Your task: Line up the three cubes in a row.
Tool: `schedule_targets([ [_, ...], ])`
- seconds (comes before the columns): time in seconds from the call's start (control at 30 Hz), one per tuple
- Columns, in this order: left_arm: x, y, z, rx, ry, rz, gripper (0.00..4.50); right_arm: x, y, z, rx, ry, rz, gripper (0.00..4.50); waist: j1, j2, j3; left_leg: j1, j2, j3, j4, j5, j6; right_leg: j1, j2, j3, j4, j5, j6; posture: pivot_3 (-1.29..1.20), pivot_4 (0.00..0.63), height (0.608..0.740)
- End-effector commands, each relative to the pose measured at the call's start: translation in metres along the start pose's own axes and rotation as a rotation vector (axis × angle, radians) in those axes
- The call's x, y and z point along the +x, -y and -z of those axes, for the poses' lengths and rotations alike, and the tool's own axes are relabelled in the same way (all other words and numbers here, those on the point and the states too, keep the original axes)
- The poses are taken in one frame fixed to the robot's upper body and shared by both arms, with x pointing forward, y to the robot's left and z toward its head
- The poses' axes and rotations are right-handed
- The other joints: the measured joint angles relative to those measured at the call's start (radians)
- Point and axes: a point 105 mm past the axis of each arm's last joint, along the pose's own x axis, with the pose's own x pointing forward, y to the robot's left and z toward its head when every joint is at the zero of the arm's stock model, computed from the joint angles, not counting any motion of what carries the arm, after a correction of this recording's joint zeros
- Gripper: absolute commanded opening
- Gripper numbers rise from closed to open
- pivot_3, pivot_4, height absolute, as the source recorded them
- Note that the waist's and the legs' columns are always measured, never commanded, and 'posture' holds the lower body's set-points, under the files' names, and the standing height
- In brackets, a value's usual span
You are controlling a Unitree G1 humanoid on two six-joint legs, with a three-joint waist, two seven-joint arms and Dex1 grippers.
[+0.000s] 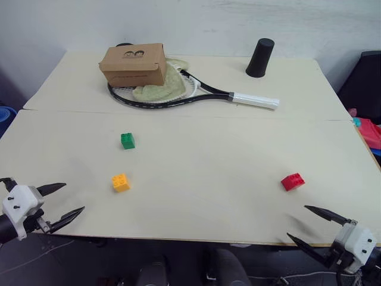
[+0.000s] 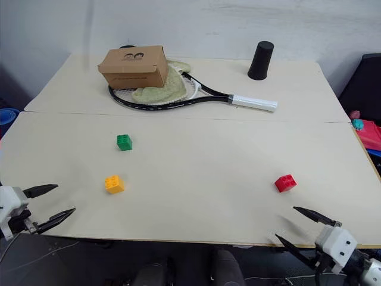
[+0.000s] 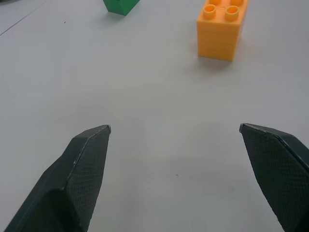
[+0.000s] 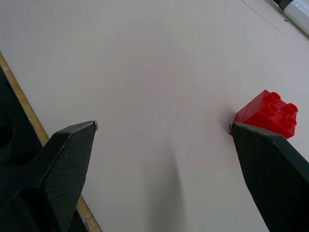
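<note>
Pale table [image 1: 196, 196], seen from above its near edge. Three small studded cubes lie scattered, none in line yet. Green cube [image 1: 127, 140] sits left of centre, roughly mid-depth. Yellow-orange cube [image 1: 121, 182] is near it, a bit closer to the near edge. Red cube [image 1: 292, 181] is well apart from both, toward the right edge and near edge. No cube touches another; all rest flat on the table.

Left claw [image 1: 61, 202] hovers at the near left corner, fingers spread wide, holding nothing. Right claw [image 1: 312, 224] hovers at the near right corner, also wide open and empty. Judgement: each arm waits on its own side w/ claws ready, so the task looks barely begun; the red cube prob. needs the biggest move.

Far side holds clutter not part of the job: brown cardboard box [image 1: 133, 64] near the far left corner, resting on a tennis racket [image 1: 196, 95] w/ a pale cloth [image 1: 161, 88] under it, and a black cup [image 1: 260, 58] toward the far right corner.

Head views give the whole layout and spacing. Left wrist view adds close detail: the yellow-orange cube's studs, green just past it, both ahead of the open fingers. Right wrist view shows the red cube tilted askew, just beyond one fingertip [image 4: 239, 128]; touching or not, can't tell.
</note>
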Motion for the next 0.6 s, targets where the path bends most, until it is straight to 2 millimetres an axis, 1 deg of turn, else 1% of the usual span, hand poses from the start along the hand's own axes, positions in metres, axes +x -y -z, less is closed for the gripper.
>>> schedule_targets([
  [0.03,-0.003,-0.002,-0.007,0.020,0.025,-0.012,4.50,0.002,0.000,-0.008,-0.018,0.040,0.020,4.50,0.000,0.000,0.000,0.000,0.000,0.000,0.000,0.000,0.000,0.000,0.000,0.000,0.000,0.000,0.000,0.00,0.150,0.740],
  [0.1,-0.002,-0.001,-0.008,0.016,0.040,-0.001,4.50,0.002,0.001,-0.007,-0.011,0.044,0.036,4.50,0.000,0.000,0.000,0.000,0.000,0.000,0.000,0.000,0.000,0.000,0.000,0.000,0.000,0.000,0.000,0.00,0.150,0.740],
  [0.13,0.002,0.003,-0.012,0.006,0.050,0.041,4.50,0.001,0.005,-0.008,0.006,0.048,0.068,4.50,0.000,0.000,0.000,0.000,0.000,0.000,0.000,0.000,0.000,0.000,0.000,0.000,0.000,0.000,0.000,0.00,0.150,0.740],
  [0.2,0.012,0.017,-0.027,-0.019,0.094,0.168,4.50,-0.006,0.015,-0.010,0.048,0.057,0.160,4.50,0.000,0.000,0.000,0.000,0.000,0.000,0.000,0.000,0.000,0.000,0.000,0.000,0.000,0.000,0.000,0.00,0.150,0.740],
  [0.27,0.023,0.027,-0.046,-0.019,0.149,0.252,4.50,-0.016,0.021,-0.009,0.086,0.045,0.233,4.50,0.004,0.000,0.000,0.000,0.000,0.000,0.000,0.000,0.000,0.000,0.000,0.000,0.000,0.000,0.000,0.00,0.150,0.740],
  [0.33,0.036,0.039,-0.067,0.015,0.207,0.337,4.50,-0.031,0.025,-0.002,0.140,0.014,0.332,4.50,0.015,0.001,0.000,0.000,0.000,0.000,0.000,0.000,0.000,0.000,-0.001,0.000,0.000,0.000,0.000,0.00,0.150,0.740],
  [0.43,0.048,0.055,-0.086,0.056,0.258,0.439,4.50,-0.050,0.022,0.007,0.201,-0.027,0.427,4.50,0.022,0.002,-0.001,0.001,0.000,0.000,0.000,0.000,0.000,0.001,0.000,0.001,0.000,0.000,0.000,0.00,0.150,0.740],
  [0.5,0.059,0.071,-0.102,0.073,0.321,0.523,4.50,-0.062,0.008,0.020,0.249,-0.082,0.467,4.50,0.023,0.003,-0.002,0.001,0.000,0.001,-0.001,0.000,0.000,0.001,0.000,0.001,0.000,0.000,-0.001,0.00,0.150,0.740],
  [0.53,0.062,0.076,-0.107,0.079,0.338,0.547,4.50,-0.065,0.003,0.024,0.266,-0.099,0.479,4.50,0.023,0.003,-0.002,0.001,0.000,0.001,-0.001,0.000,-0.001,0.001,0.000,0.001,0.000,-0.001,-0.001,0.00,0.150,0.740],
  [0.6,0.067,0.087,-0.111,0.077,0.342,0.611,4.50,-0.059,0.002,0.025,0.256,-0.092,0.519,4.50,0.019,0.003,-0.002,0.002,0.000,0.001,-0.002,0.000,0.000,0.003,0.000,0.001,0.000,-0.001,-0.001,0.00,0.150,0.740],
])
